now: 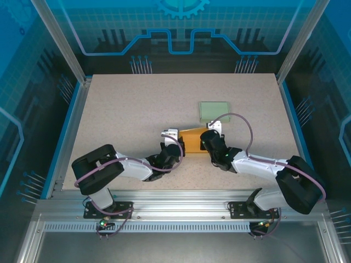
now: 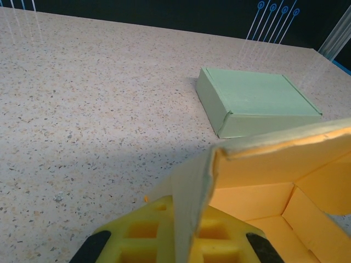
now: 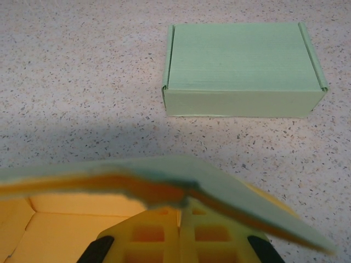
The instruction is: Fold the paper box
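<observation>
Orange paper box sits open just right of the worktop's middle, nearer the front edge, and I have it held from both sides. Left gripper: jaws closed tight on one raised wall flap. Right gripper: same, clamped on the opposite flap. A closed green box lies just behind it, not touching

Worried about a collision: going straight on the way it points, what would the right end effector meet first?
Past the yellow box flap that the right end effector grips, probably the green box, ahead across bare table; depth unclear.
</observation>
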Motion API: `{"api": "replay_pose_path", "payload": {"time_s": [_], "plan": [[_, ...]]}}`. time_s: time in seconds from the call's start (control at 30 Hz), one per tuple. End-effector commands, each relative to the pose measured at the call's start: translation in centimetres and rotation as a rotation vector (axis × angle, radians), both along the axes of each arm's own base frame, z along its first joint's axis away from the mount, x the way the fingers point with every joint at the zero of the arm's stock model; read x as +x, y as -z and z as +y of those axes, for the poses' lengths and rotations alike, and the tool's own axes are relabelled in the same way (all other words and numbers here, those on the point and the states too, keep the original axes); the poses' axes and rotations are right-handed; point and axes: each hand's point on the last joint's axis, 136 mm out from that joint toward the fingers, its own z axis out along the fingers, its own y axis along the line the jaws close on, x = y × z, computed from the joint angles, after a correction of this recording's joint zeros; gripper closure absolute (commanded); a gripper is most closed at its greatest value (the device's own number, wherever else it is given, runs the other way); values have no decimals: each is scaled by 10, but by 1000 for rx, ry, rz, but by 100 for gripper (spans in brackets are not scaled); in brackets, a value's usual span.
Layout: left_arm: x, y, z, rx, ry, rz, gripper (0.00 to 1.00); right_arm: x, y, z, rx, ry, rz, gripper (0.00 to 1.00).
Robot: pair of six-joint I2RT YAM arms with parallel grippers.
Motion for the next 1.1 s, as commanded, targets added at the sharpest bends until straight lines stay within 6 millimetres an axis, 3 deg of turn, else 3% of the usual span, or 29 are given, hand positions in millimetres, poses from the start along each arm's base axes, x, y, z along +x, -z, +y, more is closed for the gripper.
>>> {"api": "replay_pose_path", "payload": {"time_s": [0.0, 0.4, 0.73, 0.9, 1.07], "plan": [[-29, 35, -34, 61, 197, 95, 98, -24, 6, 49, 121, -182, 33, 100], [-47, 46, -21, 49, 235, 84, 97, -49, 38, 36, 58, -155, 16, 100], [-61, 52, -12, 60, 257, 66, 89, -60, 53, 24, 0, -133, 17, 100], [-62, 52, -12, 62, 259, 62, 89, -62, 57, 23, -3, -127, 31, 100], [-61, 50, -13, 62, 261, 55, 89, -59, 47, 27, -14, -135, 30, 100]]}}
